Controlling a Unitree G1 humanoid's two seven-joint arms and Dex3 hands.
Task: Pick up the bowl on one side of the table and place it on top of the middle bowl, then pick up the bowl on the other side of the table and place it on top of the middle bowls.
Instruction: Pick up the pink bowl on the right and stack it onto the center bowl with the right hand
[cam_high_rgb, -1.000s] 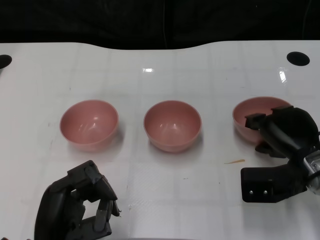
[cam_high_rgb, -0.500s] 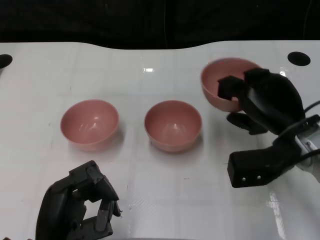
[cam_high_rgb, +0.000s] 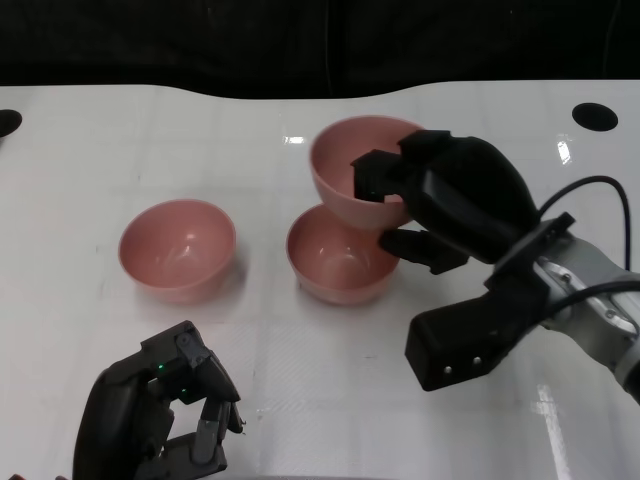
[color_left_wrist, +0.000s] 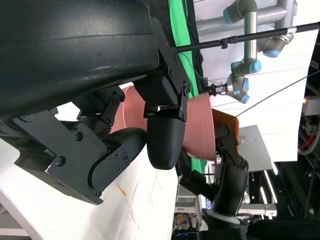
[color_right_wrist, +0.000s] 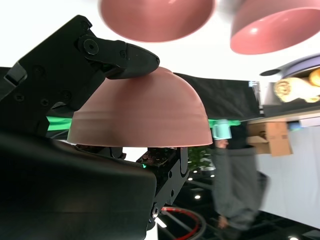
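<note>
The right hand (cam_high_rgb: 455, 200) holds a pink bowl (cam_high_rgb: 360, 170) in the air, its black fingers (cam_high_rgb: 375, 172) hooked over the rim and into the bowl, with more of the hand under the bowl's outer wall. The held bowl hangs tilted just above the far rim of the middle bowl (cam_high_rgb: 340, 255), which stands upright on the white desk (cam_high_rgb: 300, 350); whether the two touch cannot be told. In the right wrist view the held bowl (color_right_wrist: 140, 112) fills the middle, and a blurred person (color_right_wrist: 237, 185) stands beyond it. A third pink bowl (cam_high_rgb: 178, 248) sits upright on the desk, well apart to the left. Nearer the robot, the left hand (cam_high_rgb: 160, 415) rests low with its fingers (cam_high_rgb: 205, 405) curled inward, holding nothing.
</note>
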